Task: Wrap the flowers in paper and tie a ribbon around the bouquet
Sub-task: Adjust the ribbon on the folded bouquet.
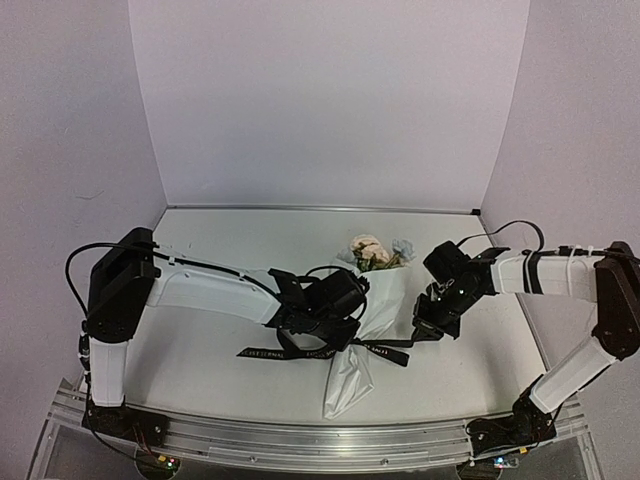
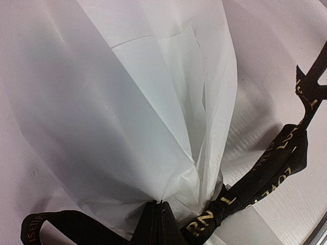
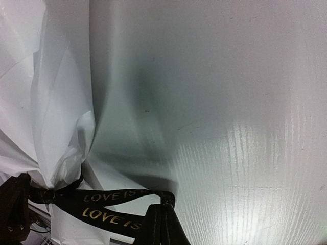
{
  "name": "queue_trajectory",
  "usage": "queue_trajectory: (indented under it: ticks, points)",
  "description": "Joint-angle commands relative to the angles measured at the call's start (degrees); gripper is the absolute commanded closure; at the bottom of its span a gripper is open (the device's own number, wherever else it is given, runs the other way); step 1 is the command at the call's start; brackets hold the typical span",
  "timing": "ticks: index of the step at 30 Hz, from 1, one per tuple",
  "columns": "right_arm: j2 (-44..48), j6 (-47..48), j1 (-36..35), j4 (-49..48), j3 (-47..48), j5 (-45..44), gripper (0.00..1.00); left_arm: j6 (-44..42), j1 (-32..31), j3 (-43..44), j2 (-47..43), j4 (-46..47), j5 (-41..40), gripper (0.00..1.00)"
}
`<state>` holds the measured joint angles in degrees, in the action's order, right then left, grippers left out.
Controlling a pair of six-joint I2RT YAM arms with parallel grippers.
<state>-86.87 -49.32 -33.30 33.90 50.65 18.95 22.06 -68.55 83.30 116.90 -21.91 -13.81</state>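
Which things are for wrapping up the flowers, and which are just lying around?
For the job:
- flowers
- paper, wrapped round them
- ribbon, knotted round the paper
- left end effector and right end effector, both pinching the ribbon

Just there:
- table
- black cable on the left arm
- metal rail

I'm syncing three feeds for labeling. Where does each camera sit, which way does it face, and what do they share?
Top external: above and behind the bases, looking down on the table; both arms show, left gripper and right gripper flanking the bouquet.
Left wrist: on the left arm, looking past its shut fingers at the paper and ribbon.
Right wrist: on the right arm, looking past its shut fingers at ribbon and table.
Shared: both wrist views see the ribbon knotted round the paper.
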Motion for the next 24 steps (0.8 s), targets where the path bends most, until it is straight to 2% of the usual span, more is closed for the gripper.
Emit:
queue_trajectory:
  ticks: [1,8,19,24]
  points:
    - [2.3,1.5,2.6,1.4,-1.8,-1.6,1.0,-0.4,0.4,-1.1,-2.9,-0.4,-1.6,1.0]
    - [5.0,3.0,6.2,2.2,-4.1,-2.6,1.0,-0.4,0.4,-1.5,-3.5,-0.3,-2.0,1.0]
    - [6.6,6.9,10.9,8.8,-3.1,-7.3,1.0,-0.5,0.4,-1.4,-3.6,-0.7,-2.3,1.0]
    - [6.1,8.3,12.5,10.1,-1.1,-5.4,1.0,-0.5,0.4,-1.5,-3.9,-0.6,-2.3,1.0]
